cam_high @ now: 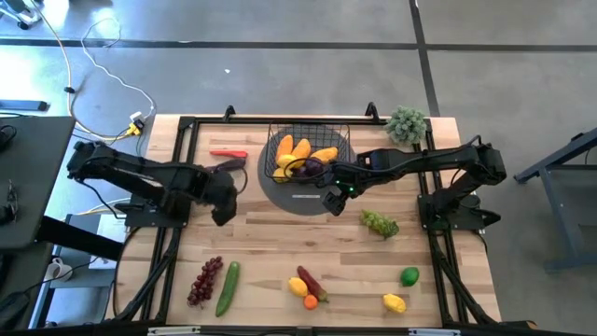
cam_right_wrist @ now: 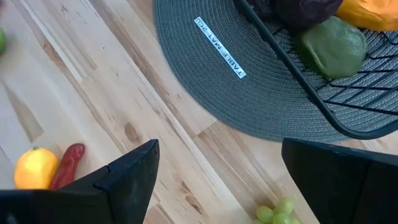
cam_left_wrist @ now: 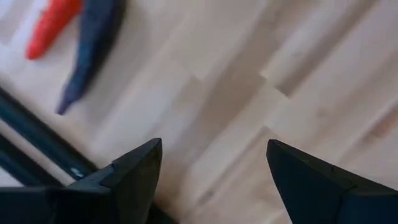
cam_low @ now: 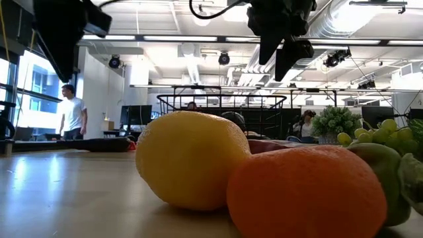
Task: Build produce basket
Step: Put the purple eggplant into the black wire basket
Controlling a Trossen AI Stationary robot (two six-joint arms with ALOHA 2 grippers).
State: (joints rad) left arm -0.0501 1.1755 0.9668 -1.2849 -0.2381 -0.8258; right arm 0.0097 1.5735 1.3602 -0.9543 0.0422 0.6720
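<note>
Basket [cam_high: 309, 149] apparently lies long axis across the table; both grippers' jaws wide, holding nothing

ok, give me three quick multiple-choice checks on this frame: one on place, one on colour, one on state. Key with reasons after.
1. What does the basket stand on?
A. the round grey mat
B. bare wood
C. the potted plant

2. What colour is the chili lying left of the basket?
A. green
B. red
C. yellow

3. How is the right hand?
A. shut on the grapes
B. shut and empty
C. open and empty

Key: 1 A, the mat rim shows under the wire in the right wrist view. 2 B, red against the wood in the high view. 3 C, fingers apart over wood and mat, nothing between them.
</note>
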